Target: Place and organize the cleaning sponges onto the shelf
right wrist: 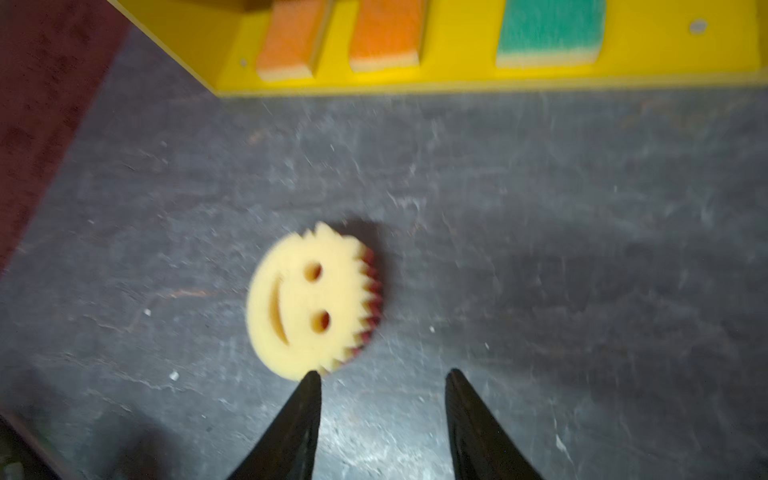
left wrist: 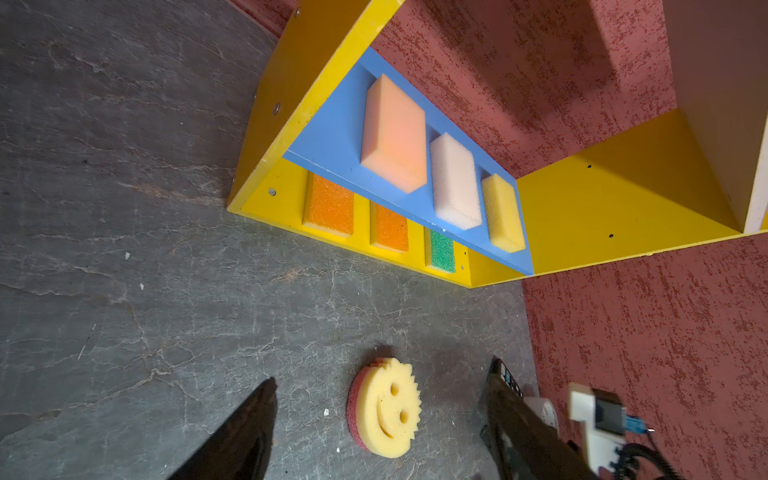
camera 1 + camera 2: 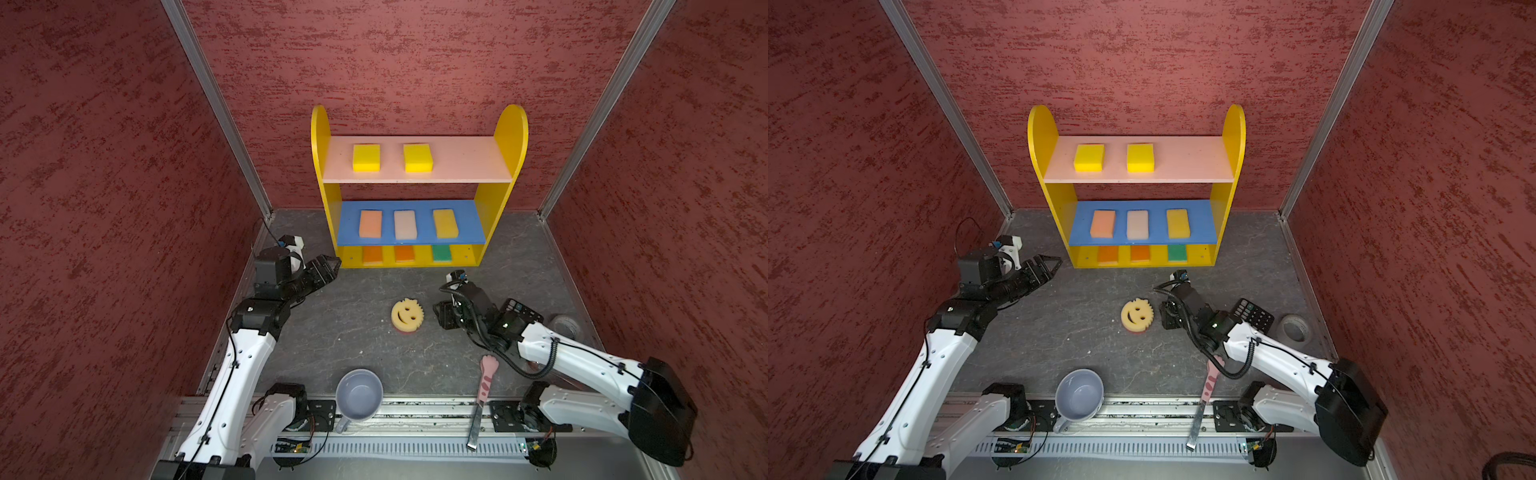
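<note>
At 6 o'clock the mug point(image 3: 359, 395) overhangs the rail point(image 3: 415, 409). The right gripper point(image 1: 383, 373), jaws apart and empty, is blurred in its wrist view, just 3 o'clock of the smiley sponge point(image 3: 407, 316) on the grey table point(image 3: 332, 332). The left gripper point(image 3: 328, 268) at 10 is spread and empty. At 12, on the shelf point(image 3: 509, 137), the blue board point(image 3: 349, 224) hides most of three bottom sponges point(image 3: 405, 253); red walls point(image 3: 124, 166) stand around.

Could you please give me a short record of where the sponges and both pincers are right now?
Top board: two yellow sponges
Middle board: peach sponge, pale pink sponge, darker yellow sponge
Bottom board: two orange sponges, green sponge
Table: smiley sponge, not yet shelved
Left pincer: open, empty, by left end of shelf
Right pincer: open, empty, beside smiley sponge
</note>
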Available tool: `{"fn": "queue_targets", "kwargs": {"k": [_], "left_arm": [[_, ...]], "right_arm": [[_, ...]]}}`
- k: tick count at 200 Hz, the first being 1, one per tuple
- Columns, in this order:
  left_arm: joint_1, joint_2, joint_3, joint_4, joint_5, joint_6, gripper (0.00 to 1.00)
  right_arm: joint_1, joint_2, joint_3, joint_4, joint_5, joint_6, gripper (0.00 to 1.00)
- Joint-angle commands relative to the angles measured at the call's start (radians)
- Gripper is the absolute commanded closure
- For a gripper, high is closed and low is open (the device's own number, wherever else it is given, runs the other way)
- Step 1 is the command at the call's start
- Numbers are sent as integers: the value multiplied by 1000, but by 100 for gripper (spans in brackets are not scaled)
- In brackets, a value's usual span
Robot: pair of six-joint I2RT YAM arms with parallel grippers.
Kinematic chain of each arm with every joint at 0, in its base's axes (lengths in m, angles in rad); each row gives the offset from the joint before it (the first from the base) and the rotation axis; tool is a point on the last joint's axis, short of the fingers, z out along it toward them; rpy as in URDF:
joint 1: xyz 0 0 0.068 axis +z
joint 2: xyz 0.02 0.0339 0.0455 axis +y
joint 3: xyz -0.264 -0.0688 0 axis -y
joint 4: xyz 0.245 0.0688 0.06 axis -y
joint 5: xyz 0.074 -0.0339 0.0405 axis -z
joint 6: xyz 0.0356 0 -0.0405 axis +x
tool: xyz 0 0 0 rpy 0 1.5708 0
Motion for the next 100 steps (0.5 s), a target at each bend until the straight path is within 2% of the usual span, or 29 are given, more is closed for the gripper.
{"fn": "queue_targets", "kwargs": {"k": [1, 51, 73, 86, 100], "left_arm": [[6, 12, -22, 59, 16, -27, 22], [-3, 30, -36, 93, 38, -32, 22], [-4, 36, -28, 84, 34, -12, 22], [-3, 45, -14, 74, 30, 0, 22], [-3, 45, -9, 75, 35, -1, 22]], "right_arm": [[18, 30, -36, 176, -48, 137, 48], [32, 216, -27, 335, -144, 183, 55], [32, 295, 1, 380, -149, 211, 59], [32, 336, 7, 404, -147, 238, 65], [32, 363, 3, 454, -156, 263, 77]]}}
